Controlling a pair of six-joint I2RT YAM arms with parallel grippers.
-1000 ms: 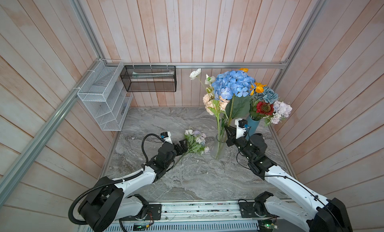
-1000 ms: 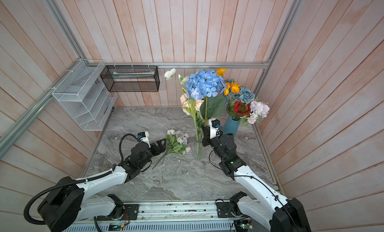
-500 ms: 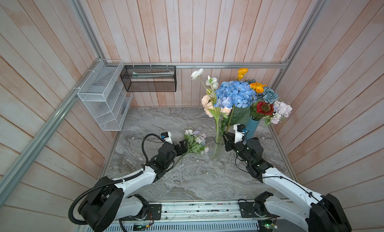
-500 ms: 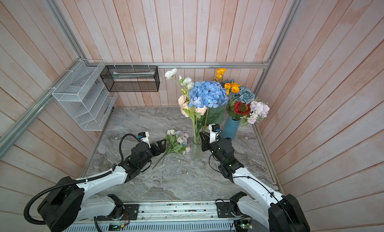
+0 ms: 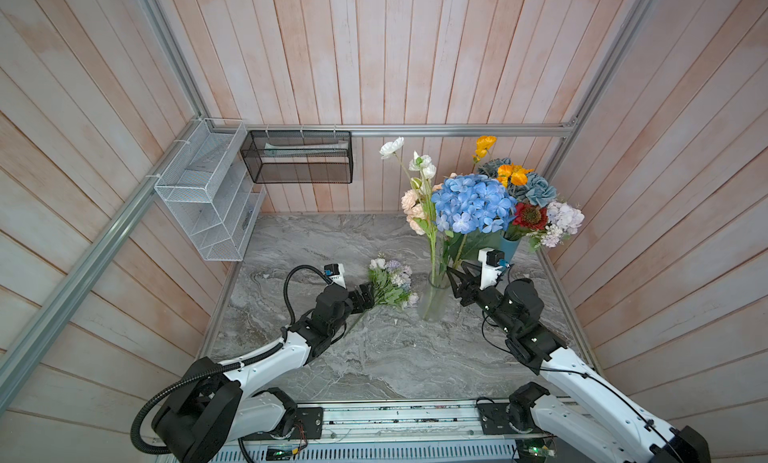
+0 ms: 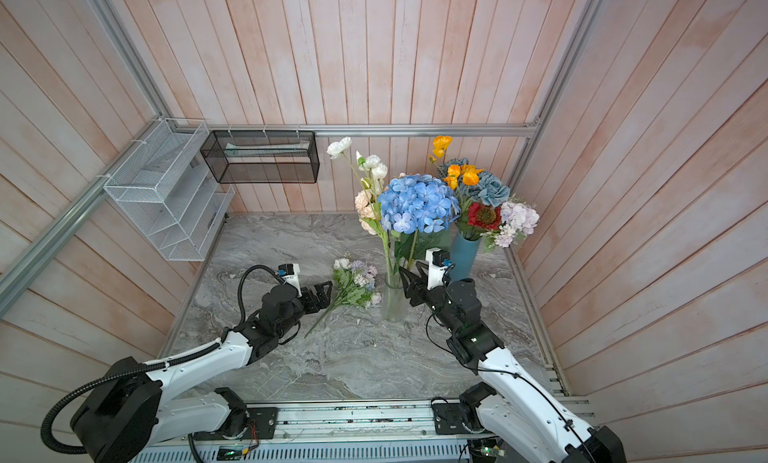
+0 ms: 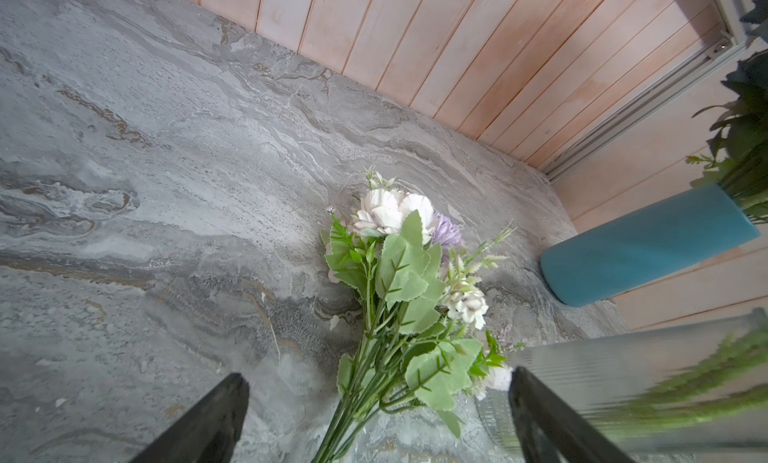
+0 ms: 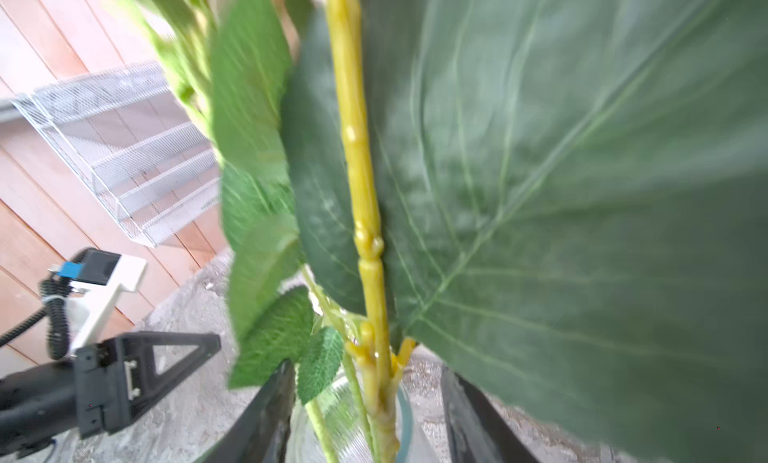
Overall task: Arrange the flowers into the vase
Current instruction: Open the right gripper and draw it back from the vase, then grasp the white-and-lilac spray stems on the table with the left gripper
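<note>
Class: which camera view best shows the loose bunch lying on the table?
Left wrist view: the loose bunch is close and sharp, stem ends cut off. Both top views show it whole but small. The right wrist view misses it.

Front tabletop (image 5: 374,357) open; glass vase (image 5: 433,305), blue vase (image 6: 463,255) crowd rt rear; sprig (image 5: 388,286) blocks ctr.

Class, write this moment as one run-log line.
left pincer: open over lilac-white sprig bunch lying on grey marble table | right pincer: open around blue hydrangea's stem in clear glass vase
</note>
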